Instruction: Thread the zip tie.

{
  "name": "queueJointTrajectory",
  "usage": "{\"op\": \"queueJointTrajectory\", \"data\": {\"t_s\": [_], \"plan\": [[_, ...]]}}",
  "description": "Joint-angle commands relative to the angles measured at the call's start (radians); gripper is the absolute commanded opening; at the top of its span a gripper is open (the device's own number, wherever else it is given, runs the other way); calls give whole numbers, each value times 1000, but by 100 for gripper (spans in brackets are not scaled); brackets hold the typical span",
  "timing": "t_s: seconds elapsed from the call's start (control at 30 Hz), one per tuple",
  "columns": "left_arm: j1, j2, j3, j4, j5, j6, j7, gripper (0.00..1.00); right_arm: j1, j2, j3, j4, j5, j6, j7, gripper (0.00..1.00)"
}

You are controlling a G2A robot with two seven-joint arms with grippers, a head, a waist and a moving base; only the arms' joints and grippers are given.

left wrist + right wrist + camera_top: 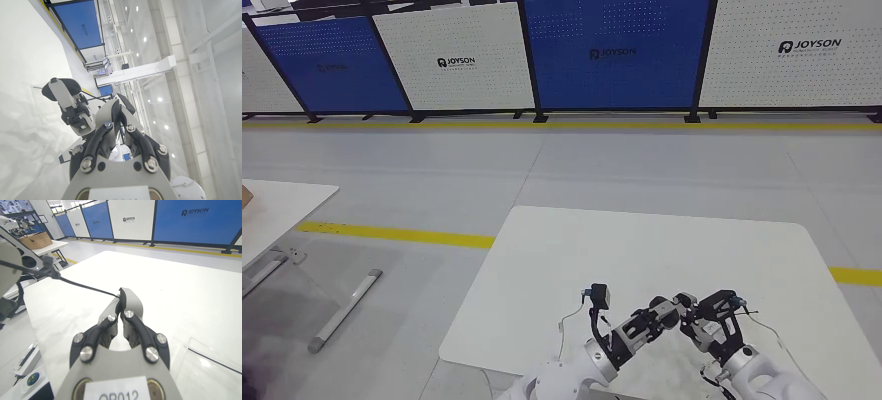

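A thin black zip tie [85,287] is stretched in the air above the white table [170,285]. My right gripper [120,295] is shut on one end of its strap. From there the strap runs to the tie's small head [55,275] and on across the left gripper's grey finger. My left gripper [118,103] is shut, with the zip tie [92,96] leading to its tip from the right gripper [62,85] opposite it. In the top view both grippers meet tip to tip, left gripper [672,308], right gripper [697,310], over the table.
A clear plastic tray [208,351] holding another black tie [211,361] lies on the table beside my right arm. A second table [272,210] carrying a cardboard box [36,239] stands off to the left. Blue and white panels [612,50] line the far side.
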Motion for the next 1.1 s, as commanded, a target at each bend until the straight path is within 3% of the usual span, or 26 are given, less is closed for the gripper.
{"op": "queueJointTrajectory", "data": {"t_s": [0.0,0.63,0.67,0.7,0.73,0.9,1.07], "plan": [[1,0,0,-1,2,-2,-1,0,0,0,1,-1,-1,0,0,0],[19,6,5,-31,42,-3,11,0,-2,-4,2,-7,-8,5,1,0],[21,6,5,-34,43,5,18,0,-3,-4,3,-8,-3,0,0,12],[22,5,5,-36,43,12,23,0,-5,-4,6,-9,3,-2,-2,45],[21,5,5,-35,41,20,30,0,-7,-4,10,-10,16,-1,-9,100],[-19,-3,0,8,-14,47,57,0,-27,-2,49,-18,53,-11,-72,100],[-43,-9,-12,51,-65,25,62,0,-61,3,111,-25,141,-11,-137,100]]}}
